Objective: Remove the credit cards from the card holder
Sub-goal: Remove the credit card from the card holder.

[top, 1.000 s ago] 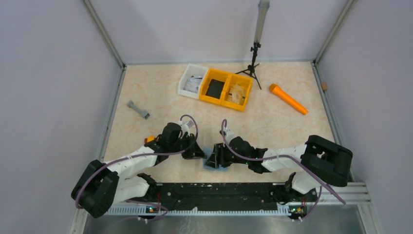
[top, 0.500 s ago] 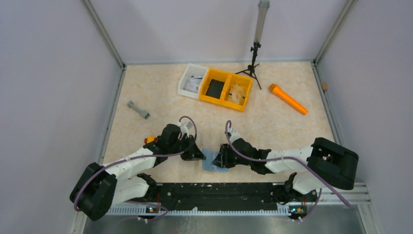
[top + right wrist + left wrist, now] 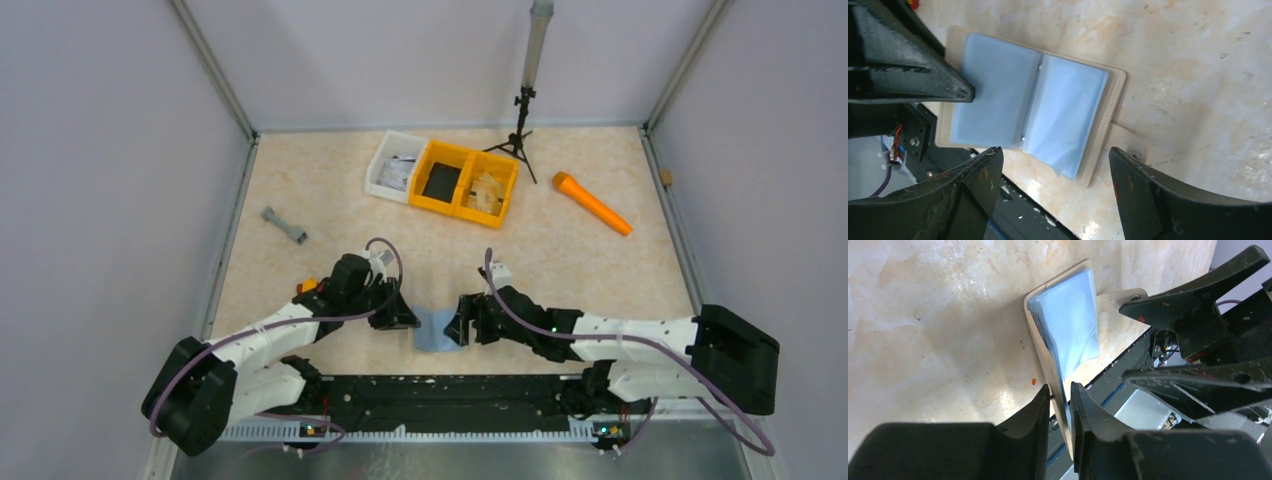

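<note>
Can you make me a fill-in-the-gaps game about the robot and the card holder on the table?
The card holder lies open and has ___ plastic sleeves. The left tool has its edge loosely between ___ fingers. The right tool hovers by it with jaws ___.
Missing words: blue, two, open.

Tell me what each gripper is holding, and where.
The left gripper is slightly open around the edge of one cover of the open card holder; the right gripper is open over it, holding nothing.
</note>
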### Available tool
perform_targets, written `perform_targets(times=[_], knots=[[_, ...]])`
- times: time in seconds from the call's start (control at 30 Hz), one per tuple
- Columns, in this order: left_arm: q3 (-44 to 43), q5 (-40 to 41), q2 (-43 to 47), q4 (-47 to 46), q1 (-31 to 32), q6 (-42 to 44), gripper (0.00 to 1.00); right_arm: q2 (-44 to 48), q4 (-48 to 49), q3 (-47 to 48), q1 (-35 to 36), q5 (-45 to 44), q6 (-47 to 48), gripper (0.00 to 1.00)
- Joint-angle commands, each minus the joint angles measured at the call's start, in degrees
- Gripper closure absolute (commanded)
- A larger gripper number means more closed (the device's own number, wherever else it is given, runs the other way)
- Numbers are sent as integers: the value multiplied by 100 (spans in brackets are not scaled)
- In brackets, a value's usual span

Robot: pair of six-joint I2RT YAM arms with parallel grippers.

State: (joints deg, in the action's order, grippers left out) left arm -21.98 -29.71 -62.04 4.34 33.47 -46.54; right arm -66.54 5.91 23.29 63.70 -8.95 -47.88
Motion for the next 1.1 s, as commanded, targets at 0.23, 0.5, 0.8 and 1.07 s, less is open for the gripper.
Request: perform_targets(times=[0.23,0.5,0.8,1.07], knots=[[-182,-49,73,-175,11,68,84,-587,1385,346,173,867,27,21],[32,-263,34,-661,11,-45,100,-1462,2350,491,172,1251,-128,21],[153,-493,-42,-1059,12,-194,99,-1838,2447,626,169,1354,-206,29],[227,-584,-61,-1198,3,-231,94,-1823,2394,498,171,1238,-242,51]])
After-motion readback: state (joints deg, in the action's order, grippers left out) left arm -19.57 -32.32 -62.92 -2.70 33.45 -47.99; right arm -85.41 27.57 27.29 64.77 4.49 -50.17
